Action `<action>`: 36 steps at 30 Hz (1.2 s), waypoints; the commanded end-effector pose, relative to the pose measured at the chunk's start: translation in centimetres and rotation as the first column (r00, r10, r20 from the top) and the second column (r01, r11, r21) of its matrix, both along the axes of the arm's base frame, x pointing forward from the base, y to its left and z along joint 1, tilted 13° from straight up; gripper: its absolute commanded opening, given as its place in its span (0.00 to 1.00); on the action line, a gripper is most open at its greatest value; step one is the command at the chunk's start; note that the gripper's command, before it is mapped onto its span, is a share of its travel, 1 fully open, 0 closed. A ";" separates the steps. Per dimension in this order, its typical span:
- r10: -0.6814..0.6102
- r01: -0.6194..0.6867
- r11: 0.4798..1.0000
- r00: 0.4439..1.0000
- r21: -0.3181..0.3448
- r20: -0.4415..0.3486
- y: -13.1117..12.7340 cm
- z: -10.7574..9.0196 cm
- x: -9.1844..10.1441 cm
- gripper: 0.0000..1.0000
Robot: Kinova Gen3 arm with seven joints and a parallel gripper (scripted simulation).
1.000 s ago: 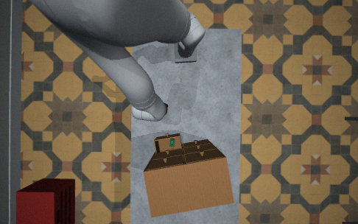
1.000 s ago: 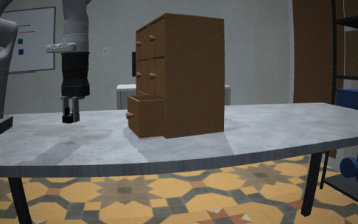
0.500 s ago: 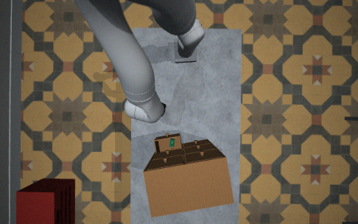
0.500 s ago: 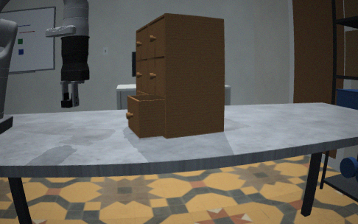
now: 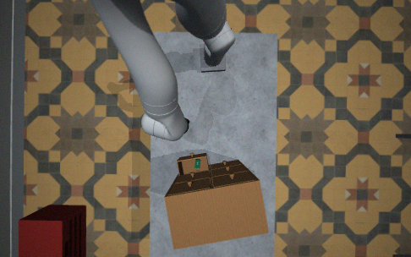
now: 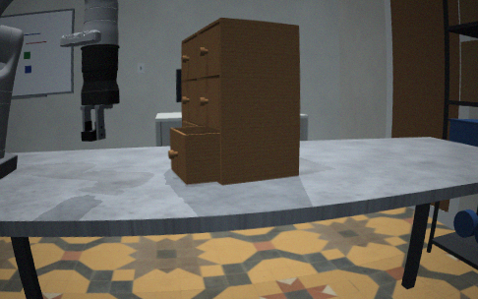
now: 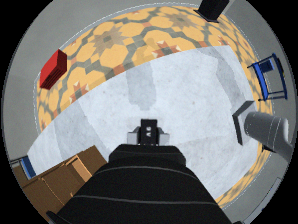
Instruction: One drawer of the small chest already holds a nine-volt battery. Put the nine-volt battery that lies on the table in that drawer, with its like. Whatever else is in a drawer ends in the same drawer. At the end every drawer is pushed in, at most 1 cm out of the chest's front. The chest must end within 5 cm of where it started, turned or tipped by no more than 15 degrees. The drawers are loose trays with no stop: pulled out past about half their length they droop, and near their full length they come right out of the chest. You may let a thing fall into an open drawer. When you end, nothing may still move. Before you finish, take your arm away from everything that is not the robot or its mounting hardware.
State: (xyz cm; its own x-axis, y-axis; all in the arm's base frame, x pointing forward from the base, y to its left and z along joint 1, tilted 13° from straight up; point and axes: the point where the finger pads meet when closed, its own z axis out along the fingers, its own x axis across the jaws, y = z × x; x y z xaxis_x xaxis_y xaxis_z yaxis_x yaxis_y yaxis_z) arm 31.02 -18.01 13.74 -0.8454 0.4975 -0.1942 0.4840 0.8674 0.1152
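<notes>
Patterned ochre and grey tiles cover the floor. In the top view, a red cabinet stands at seven o'clock; the exterior view shows a whiteboard at ten, on a dim grey wall.

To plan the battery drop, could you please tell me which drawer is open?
The bottom drawer on the exterior camera's side: it alone juts from the chest; the other five sit in.
</notes>
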 end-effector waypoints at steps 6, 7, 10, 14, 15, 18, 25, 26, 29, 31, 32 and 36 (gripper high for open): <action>-0.013 0.013 1.000 1.000 0.002 0.001 0.0 0.1 0.1 0.51; -0.013 0.013 1.000 1.000 0.002 0.001 0.0 0.1 0.1 0.51; -0.022 0.022 1.000 1.000 0.004 0.001 0.0 0.1 0.2 0.51; -0.051 0.051 0.999 0.999 0.011 0.001 0.0 0.1 0.4 0.51; -0.060 0.060 0.998 0.998 0.013 0.000 0.0 0.2 0.5 0.51; -0.094 0.094 0.995 0.996 0.021 0.000 0.0 0.2 0.7 0.51; -0.167 0.167 0.985 0.986 0.038 -0.003 0.0 0.3 1.3 0.51; -0.184 0.184 0.982 0.983 0.042 -0.003 0.1 0.4 1.4 0.51; -0.238 0.238 0.970 0.971 0.054 -0.006 0.1 0.5 1.8 0.51; -0.276 0.276 0.959 0.961 0.063 -0.009 0.1 0.5 2.1 0.51; -0.296 0.296 0.953 0.955 0.068 -0.010 0.1 0.6 2.2 0.51; -0.376 0.376 0.922 0.926 0.086 -0.017 0.1 0.7 2.9 0.51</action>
State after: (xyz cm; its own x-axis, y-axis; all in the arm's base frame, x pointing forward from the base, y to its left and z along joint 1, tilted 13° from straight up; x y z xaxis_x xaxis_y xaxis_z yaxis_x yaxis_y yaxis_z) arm 33.25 -18.17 14.39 -0.6021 0.7862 -0.1390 0.7657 0.6179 0.1784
